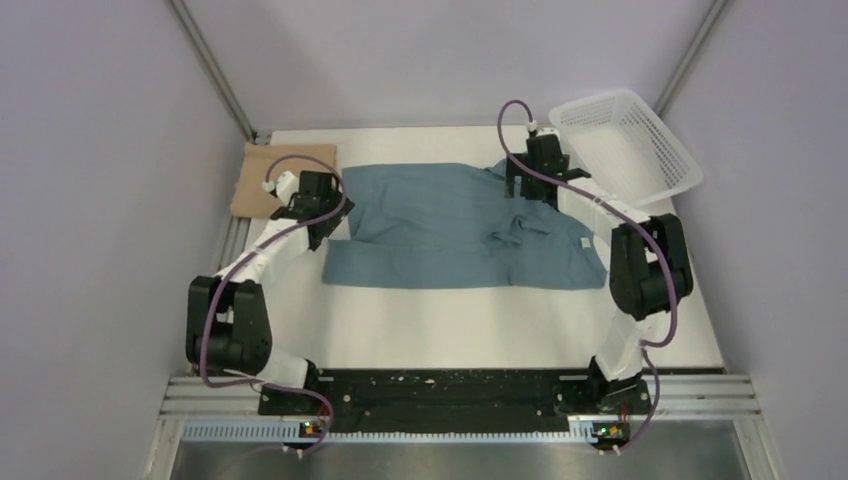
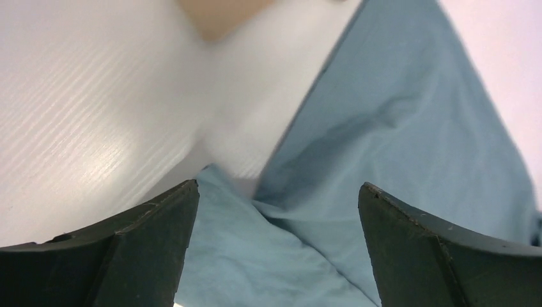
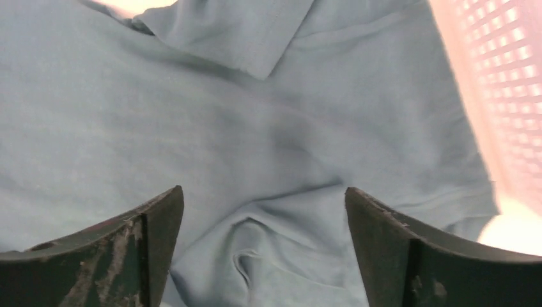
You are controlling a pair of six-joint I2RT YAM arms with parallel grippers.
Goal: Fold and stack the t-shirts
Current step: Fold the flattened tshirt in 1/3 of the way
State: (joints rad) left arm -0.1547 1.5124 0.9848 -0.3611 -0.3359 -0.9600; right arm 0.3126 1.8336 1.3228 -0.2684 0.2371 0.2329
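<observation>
The teal-blue t-shirt [image 1: 450, 225] lies spread across the middle of the white table, partly folded, with a rumpled ridge near its right side. The tan-beige t-shirt [image 1: 262, 178] lies folded at the far left, partly behind my left arm. My left gripper [image 1: 318, 212] is open over the blue shirt's left edge; the left wrist view shows a cloth fold [image 2: 281, 217] between the jaws and the beige shirt [image 2: 220, 16] at the top. My right gripper [image 1: 530, 185] is open over the shirt's far right part, above a wrinkle [image 3: 262, 256].
A white plastic mesh basket [image 1: 625, 140] stands at the far right corner, close to my right gripper; it shows at the right edge of the right wrist view [image 3: 511, 83]. Grey walls enclose the table on three sides.
</observation>
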